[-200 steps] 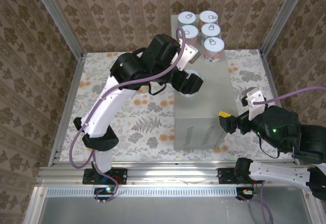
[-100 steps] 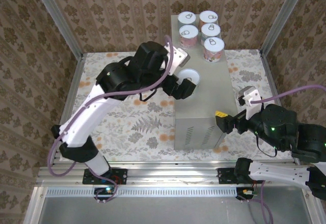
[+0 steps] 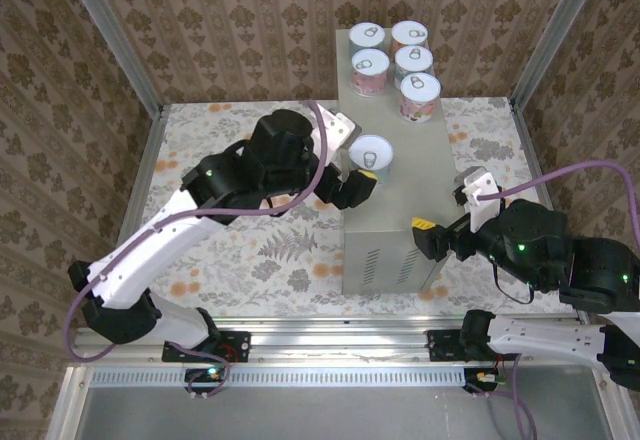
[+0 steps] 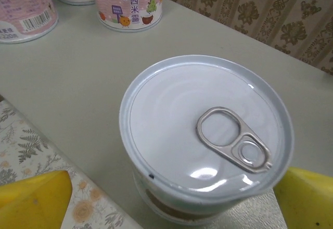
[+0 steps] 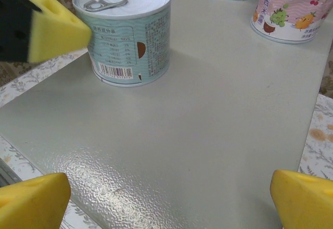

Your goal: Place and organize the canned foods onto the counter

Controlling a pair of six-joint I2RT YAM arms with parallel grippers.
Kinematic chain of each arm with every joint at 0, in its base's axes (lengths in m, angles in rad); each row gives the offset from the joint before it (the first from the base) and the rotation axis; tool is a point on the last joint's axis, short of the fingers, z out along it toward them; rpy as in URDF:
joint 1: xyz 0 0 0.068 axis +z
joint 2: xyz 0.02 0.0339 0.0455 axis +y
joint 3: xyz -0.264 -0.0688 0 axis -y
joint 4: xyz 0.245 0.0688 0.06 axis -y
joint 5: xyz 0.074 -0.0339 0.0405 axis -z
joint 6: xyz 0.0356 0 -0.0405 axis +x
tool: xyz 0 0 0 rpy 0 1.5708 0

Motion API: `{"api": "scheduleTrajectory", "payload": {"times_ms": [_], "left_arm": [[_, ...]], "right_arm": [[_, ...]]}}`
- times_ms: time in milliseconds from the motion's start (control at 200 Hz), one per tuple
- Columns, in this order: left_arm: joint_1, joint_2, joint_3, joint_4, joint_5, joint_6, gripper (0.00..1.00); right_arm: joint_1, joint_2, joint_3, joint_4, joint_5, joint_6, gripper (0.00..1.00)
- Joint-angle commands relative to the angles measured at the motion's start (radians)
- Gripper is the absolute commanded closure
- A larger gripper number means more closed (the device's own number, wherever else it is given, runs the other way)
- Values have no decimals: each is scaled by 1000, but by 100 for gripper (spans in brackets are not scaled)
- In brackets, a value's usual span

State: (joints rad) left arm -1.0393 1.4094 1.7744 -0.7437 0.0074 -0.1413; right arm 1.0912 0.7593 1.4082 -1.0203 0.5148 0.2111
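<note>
Release step, I reckon: tin stands on counter; my left gripper gapes wide beside it; next I'd retreat without nudging it.

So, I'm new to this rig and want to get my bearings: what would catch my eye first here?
A teal can stands alone at the left edge of the grey counter, with the left pincer open around it. Five more cans cluster at the counter's far end, and the right pincer hangs open by its near right corner.
</note>
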Motion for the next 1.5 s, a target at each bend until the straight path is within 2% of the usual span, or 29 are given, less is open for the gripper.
{"api": "scheduleTrajectory", "payload": {"times_ms": [0, 110, 305, 800, 1030, 1495], "left_arm": [[-4, -14, -30, 98, 16, -2, 0], [-6, -8, -48, 130, -7, -2, 3], [-8, -10, -90, 207, -7, 7, 17], [12, 73, -100, 290, -130, 75, 23], [69, 113, -126, 366, -98, 80, 27], [154, 166, -147, 445, -3, 78, 26]], "right_arm": [[6, 7, 33, 25, -7, -13, 0], [6, 7, 38, 19, -5, -14, 0], [6, -4, 34, 15, 7, -12, 0], [6, -13, 10, 19, 101, 26, 0], [6, -34, -16, 16, 120, 46, 0], [6, -40, -32, 12, 131, 53, 0]]}}
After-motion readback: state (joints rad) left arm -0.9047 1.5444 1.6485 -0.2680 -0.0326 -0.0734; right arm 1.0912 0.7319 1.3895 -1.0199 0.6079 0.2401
